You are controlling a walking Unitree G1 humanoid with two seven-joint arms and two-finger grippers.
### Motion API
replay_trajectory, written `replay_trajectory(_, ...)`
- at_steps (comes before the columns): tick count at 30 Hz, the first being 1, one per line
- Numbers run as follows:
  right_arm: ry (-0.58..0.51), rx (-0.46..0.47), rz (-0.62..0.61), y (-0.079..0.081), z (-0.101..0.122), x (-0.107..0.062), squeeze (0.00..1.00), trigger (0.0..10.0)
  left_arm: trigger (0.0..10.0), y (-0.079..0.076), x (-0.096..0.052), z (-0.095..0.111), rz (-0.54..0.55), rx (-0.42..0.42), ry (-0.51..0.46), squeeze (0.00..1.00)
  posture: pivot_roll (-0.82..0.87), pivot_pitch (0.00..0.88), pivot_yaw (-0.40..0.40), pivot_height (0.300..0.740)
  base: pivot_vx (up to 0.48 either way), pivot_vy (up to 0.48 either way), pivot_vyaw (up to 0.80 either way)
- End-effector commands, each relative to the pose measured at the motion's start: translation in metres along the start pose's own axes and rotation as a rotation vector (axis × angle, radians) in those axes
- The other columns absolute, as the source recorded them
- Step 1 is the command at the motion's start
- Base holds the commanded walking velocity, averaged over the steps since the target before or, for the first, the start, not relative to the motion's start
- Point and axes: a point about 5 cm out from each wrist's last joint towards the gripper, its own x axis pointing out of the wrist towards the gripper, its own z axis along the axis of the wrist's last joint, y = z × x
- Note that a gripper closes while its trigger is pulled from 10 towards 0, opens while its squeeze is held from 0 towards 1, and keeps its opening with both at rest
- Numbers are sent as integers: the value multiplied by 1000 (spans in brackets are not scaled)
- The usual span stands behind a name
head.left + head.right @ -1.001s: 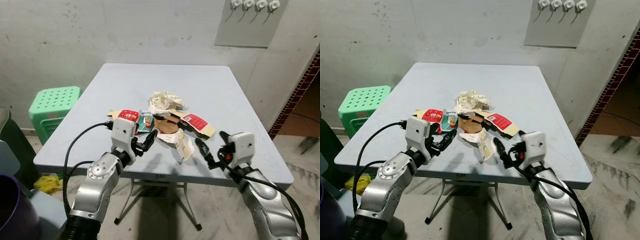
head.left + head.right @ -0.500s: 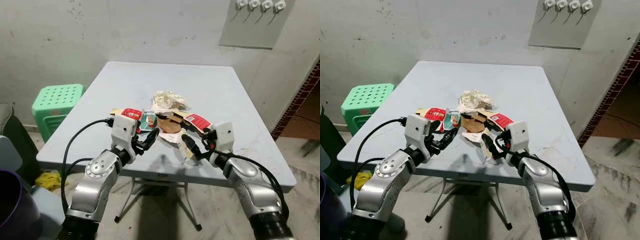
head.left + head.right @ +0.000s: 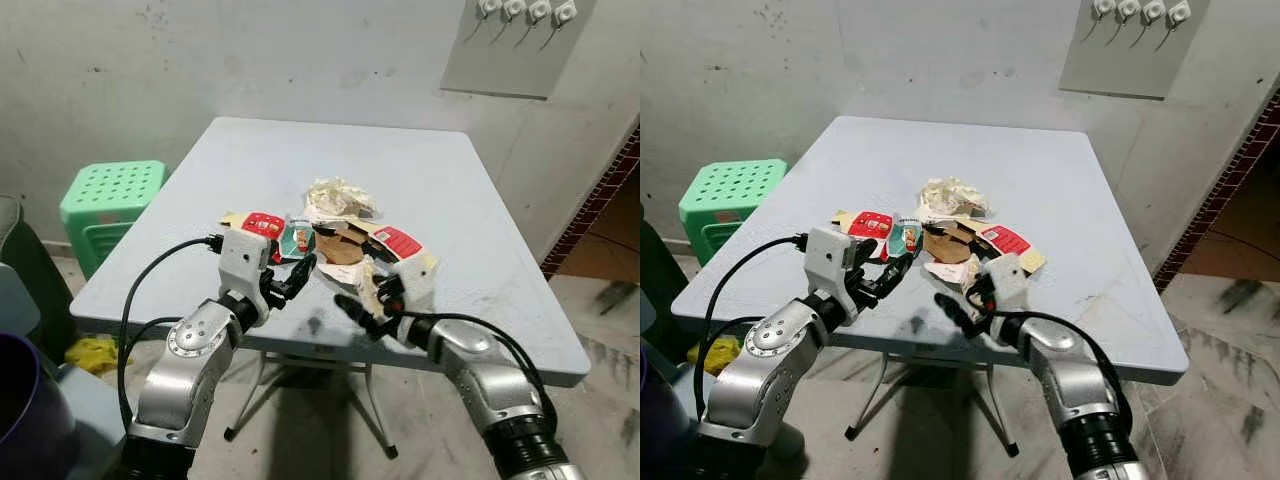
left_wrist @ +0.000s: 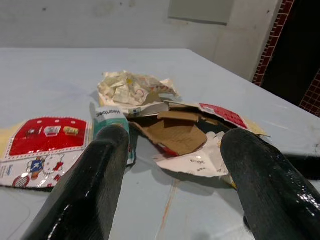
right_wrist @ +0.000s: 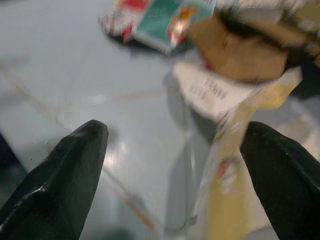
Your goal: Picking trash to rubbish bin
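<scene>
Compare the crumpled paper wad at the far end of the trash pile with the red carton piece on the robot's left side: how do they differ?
The crumpled paper wad is cream-white and bunched into a lump; the red carton piece is flattened and lies flat on the table. The wad shows only faint print; the carton piece carries red print with small cartoon pictures. The wad sits farther from the robot; the carton piece lies just beyond the left gripper. Both rest untouched on the table.

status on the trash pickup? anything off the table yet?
Done: nothing that shows; the crumpled paper, torn cardboard and red carton all lie on the table. In hand: nothing; the left tool and the right tool are both open, poised at the pile's near edge. Left: every grasp, then carrying it to a bin.
</scene>
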Motion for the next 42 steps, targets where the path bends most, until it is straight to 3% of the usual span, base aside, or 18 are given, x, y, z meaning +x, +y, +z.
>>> replay_trajectory(1,56,-1,-19,0,-11,-1,0,10000,10000,-1,-2,5,3,6,-13,0,13,0,-63,740,0,0,0)
replay_trajectory(3,75,37,-13,2,-16,-1,0,10000,10000,0,-2,5,7,6,-13,0,16,0,-65,740,0,0,0)
replay_trajectory(5,87,21,-9,5,-21,-2,0,471,10000,0,-3,5,10,5,-15,0,19,0,-66,740,0,0,0)
replay_trajectory(6,84,10,-18,6,-21,-3,0,0,10000,0,-3,6,12,7,-16,0,19,0,-66,740,0,0,0)
replay_trajectory(12,90,52,3,10,-24,-3,0,0,10000,2,-4,5,23,8,-11,0,23,0,-65,740,0,0,0)
replay_trajectory(24,26,39,-60,7,-15,-4,0,0,10000,3,-4,5,41,11,-9,0,18,0,-58,740,0,0,0)
replay_trajectory(42,-6,69,-25,5,-11,-9,0,0,10000,6,-1,8,57,0,-16,0,16,0,-55,740,0,0,0)
